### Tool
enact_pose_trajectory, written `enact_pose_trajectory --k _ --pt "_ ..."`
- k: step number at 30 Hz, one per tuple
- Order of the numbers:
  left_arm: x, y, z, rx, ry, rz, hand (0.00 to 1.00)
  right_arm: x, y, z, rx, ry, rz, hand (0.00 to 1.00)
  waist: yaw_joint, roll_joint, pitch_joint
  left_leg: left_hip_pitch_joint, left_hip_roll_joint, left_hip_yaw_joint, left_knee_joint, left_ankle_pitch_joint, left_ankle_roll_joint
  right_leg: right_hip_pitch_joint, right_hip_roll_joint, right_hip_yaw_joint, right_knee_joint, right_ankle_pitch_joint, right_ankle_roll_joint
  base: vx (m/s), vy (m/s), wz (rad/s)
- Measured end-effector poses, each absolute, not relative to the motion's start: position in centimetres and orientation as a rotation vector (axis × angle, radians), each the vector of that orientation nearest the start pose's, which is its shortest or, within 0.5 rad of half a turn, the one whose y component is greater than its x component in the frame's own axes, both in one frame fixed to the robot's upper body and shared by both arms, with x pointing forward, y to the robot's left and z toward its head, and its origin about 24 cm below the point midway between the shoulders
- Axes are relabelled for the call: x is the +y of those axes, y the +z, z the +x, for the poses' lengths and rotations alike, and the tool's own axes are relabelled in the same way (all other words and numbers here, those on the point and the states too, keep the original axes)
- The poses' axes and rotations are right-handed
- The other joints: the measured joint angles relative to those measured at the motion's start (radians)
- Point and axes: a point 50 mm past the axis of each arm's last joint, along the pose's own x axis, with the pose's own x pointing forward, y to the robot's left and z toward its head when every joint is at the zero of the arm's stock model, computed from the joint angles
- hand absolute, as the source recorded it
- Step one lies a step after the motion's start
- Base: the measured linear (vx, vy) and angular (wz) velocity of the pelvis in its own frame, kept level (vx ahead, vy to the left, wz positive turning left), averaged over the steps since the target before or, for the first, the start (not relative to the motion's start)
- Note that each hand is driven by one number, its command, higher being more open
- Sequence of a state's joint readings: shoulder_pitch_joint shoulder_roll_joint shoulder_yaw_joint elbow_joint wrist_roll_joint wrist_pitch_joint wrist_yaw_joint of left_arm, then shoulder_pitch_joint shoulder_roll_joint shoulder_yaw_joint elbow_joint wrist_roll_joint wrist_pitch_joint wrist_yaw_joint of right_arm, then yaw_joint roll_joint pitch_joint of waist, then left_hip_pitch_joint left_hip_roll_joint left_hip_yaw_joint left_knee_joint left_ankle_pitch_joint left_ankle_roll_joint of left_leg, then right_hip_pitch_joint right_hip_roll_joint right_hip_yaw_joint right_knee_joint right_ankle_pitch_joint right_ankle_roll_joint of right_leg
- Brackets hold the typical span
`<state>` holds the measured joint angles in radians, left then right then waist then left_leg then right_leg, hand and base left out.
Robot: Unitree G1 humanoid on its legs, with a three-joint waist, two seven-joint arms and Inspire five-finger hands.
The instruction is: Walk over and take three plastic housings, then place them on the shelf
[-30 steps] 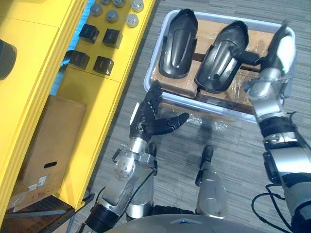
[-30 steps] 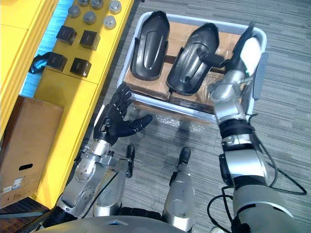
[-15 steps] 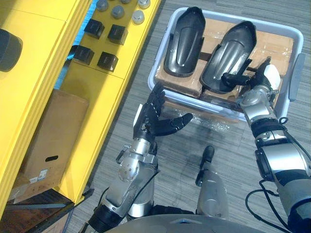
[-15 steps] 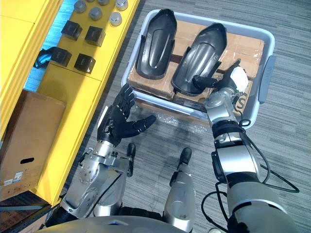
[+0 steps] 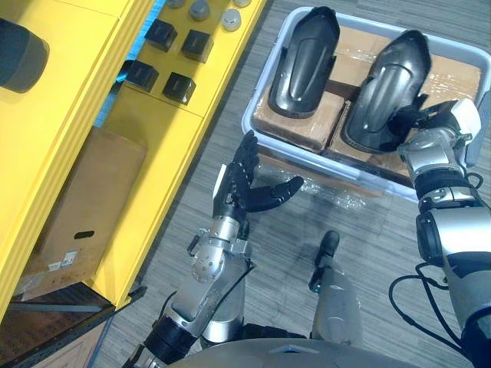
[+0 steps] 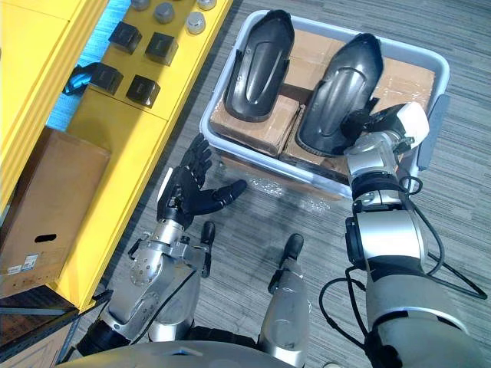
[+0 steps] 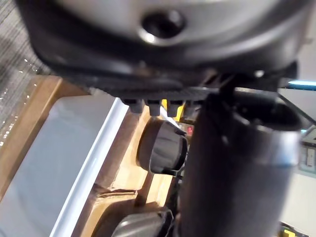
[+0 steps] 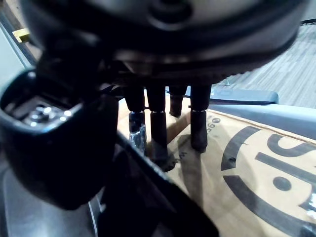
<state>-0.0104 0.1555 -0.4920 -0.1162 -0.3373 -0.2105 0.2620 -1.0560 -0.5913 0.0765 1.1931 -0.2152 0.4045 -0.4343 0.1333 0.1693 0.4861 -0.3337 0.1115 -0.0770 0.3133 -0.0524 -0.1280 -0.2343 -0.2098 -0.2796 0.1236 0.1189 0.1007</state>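
Grey carpeted floor (image 5: 383, 230) lies below us, and on it stands a pale grey plastic bin (image 5: 330, 165) packed with brown cardboard boxes (image 5: 295, 126). Two black, glossy, shell-shaped plastic housings lie side by side on the boxes. One housing (image 5: 303, 65) is toward the bin's left edge and the other housing (image 5: 387, 92) near its middle.

Our right hand (image 5: 433, 138) is at the near right corner of the bin, against the right housing's near end. In the right wrist view its fingers (image 8: 158, 128) reach straight down to the cardboard beside the housing's rim, with the thumb apart, so nothing is clasped.

Our left hand (image 5: 238, 192) hovers over the floor just before the bin's near edge, fingers straight and thumb spread.

Beside the bin's left edge runs a yellow shelf (image 5: 69, 115) bearing small black blocks (image 5: 178, 87) and grey round caps (image 5: 199, 10).
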Motion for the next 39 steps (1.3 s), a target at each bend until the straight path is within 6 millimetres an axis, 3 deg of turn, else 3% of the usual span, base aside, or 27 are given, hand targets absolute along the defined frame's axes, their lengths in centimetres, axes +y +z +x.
enact_pose_trajectory --k 13,22,28,34,39 --pt "9.5 7.3 23.1 -0.195 -0.155 -0.232 1.0 -32.8 14.8 37.1 0.326 -0.763 -0.762 0.0 -0.003 0.005 -0.003 0.002 -0.005 -0.012 -0.002 0.008 0.002 0.003 -0.007 -0.019 0.015 -0.011 -0.011 -0.01 0.001 0.03" --pt "10.1 8.4 22.0 -0.251 -0.182 -0.25 1.0 -32.1 13.7 36.7 0.208 -0.688 -0.948 0.0 -0.023 0.001 -0.001 0.015 0.003 -0.009 -0.011 0.009 -0.001 0.023 0.003 -0.02 -0.01 0.0 0.001 0.0 -0.001 0.0" --pt "10.3 10.1 21.6 -0.37 -0.212 -0.193 1.0 -31.2 13.4 36.1 0.095 -0.709 -0.97 0.0 -0.044 -0.026 0.0 0.042 0.008 0.004 -0.033 0.011 -0.003 0.046 0.008 -0.013 -0.035 0.009 0.003 0.03 -0.003 -0.04" --pt "10.0 11.7 22.3 -0.451 -0.279 -0.158 1.0 -29.3 15.9 36.2 -0.108 -0.746 -0.958 0.0 -0.065 -0.074 -0.003 0.067 0.021 0.037 -0.044 0.01 -0.005 0.05 0.02 0.018 -0.051 0.022 -0.003 0.01 0.005 -0.15" --pt "8.9 12.1 23.1 -0.438 -0.342 -0.125 1.0 -28.8 16.7 36.1 -0.173 -0.774 -0.965 0.0 -0.076 -0.083 -0.006 0.085 0.024 0.048 -0.046 0.01 -0.006 0.063 0.023 0.028 -0.058 0.026 -0.004 -0.01 0.0 -0.06"
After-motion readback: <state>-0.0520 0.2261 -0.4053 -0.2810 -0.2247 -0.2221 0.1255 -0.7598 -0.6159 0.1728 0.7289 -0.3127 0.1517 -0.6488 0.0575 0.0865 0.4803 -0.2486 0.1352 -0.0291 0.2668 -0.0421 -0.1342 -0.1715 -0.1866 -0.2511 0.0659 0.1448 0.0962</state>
